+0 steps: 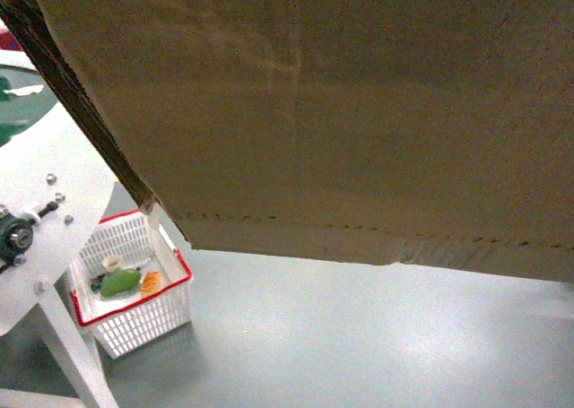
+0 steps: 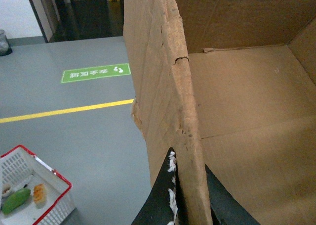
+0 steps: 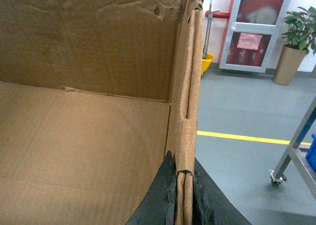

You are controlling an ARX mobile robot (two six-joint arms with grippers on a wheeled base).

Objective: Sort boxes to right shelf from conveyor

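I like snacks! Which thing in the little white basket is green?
The long rounded piece in the red-rimmed basket is green; the piece right beside it is orange.

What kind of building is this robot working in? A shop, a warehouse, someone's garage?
Probably a warehouse or logistics test hall. The grey floor carries a painted yellow line and a green floor sign, a wheeled metal rack stands nearby, and both grippers hold a big cardboard box.
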